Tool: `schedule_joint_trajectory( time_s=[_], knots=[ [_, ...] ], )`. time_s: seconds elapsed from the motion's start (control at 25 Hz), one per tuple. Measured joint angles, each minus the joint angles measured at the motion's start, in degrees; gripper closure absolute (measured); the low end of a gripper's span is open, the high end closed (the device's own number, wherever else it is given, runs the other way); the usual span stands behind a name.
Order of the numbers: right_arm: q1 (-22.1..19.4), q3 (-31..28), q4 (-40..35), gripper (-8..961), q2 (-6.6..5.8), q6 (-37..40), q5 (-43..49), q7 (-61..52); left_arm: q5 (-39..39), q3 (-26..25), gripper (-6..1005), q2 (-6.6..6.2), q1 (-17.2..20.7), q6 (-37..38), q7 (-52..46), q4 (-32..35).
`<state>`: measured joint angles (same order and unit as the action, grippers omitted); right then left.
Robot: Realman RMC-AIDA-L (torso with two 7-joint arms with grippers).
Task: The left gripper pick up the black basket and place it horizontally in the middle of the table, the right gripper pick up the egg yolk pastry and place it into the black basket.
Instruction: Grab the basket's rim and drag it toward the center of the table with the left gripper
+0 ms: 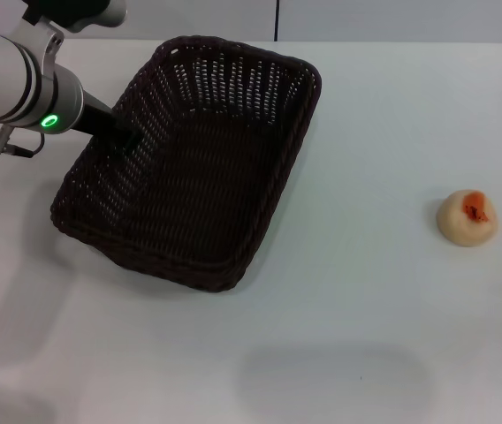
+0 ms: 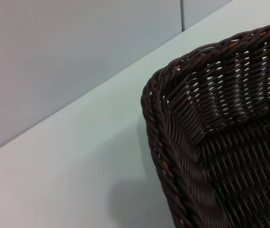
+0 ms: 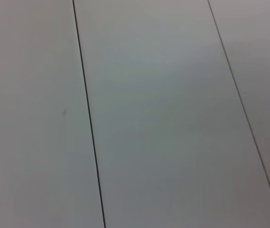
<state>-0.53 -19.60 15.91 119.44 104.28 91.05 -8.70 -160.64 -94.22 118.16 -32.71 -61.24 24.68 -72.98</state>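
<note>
The black basket (image 1: 200,168) is a large dark woven basket lying diagonally on the left half of the white table. My left gripper (image 1: 124,137) reaches in from the upper left, and its black fingers sit over the basket's left rim, closing on it. The left wrist view shows a basket corner (image 2: 220,142) close up, with a shadow on the table beside it. The egg yolk pastry (image 1: 467,216), a small pale dome with an orange-red spot, sits alone on the table at the far right. My right gripper is out of view; its wrist view shows only a grey panelled surface.
The white table (image 1: 348,309) stretches between the basket and the pastry. A grey wall (image 2: 68,57) runs along the table's far edge. A faint shadow (image 1: 330,380) lies on the table near the front.
</note>
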Motion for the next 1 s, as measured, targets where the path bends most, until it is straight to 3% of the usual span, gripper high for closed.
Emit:
schedule_joint_trajectory(
  time_s=[0.08, 0.44, 0.68, 1.0],
  knots=[
    [0.0, 0.0, 0.0, 183, 0.00, 0.1, 0.0, 0.0, 0.0, 0.1, 653, 0.07, 0.0, 0.0, 1.5, 0.0],
    [0.0, 0.0, -0.1, 187, 0.00, 0.3, 0.0, 0.0, 1.4, 0.9, 681, 0.21, 0.0, 0.2, 10.2, -2.7],
    [0.0, 0.5, 0.0, 190, 0.00, 0.6, 0.0, 0.0, 11.1, 0.5, 686, -0.05, -0.6, -0.1, 23.5, -6.3],
    [-0.1, 0.7, 0.0, 194, 0.09, 1.4, -0.1, 0.0, 15.4, 0.6, 713, 0.09, -3.8, -1.4, 31.6, -5.3]
  ],
)
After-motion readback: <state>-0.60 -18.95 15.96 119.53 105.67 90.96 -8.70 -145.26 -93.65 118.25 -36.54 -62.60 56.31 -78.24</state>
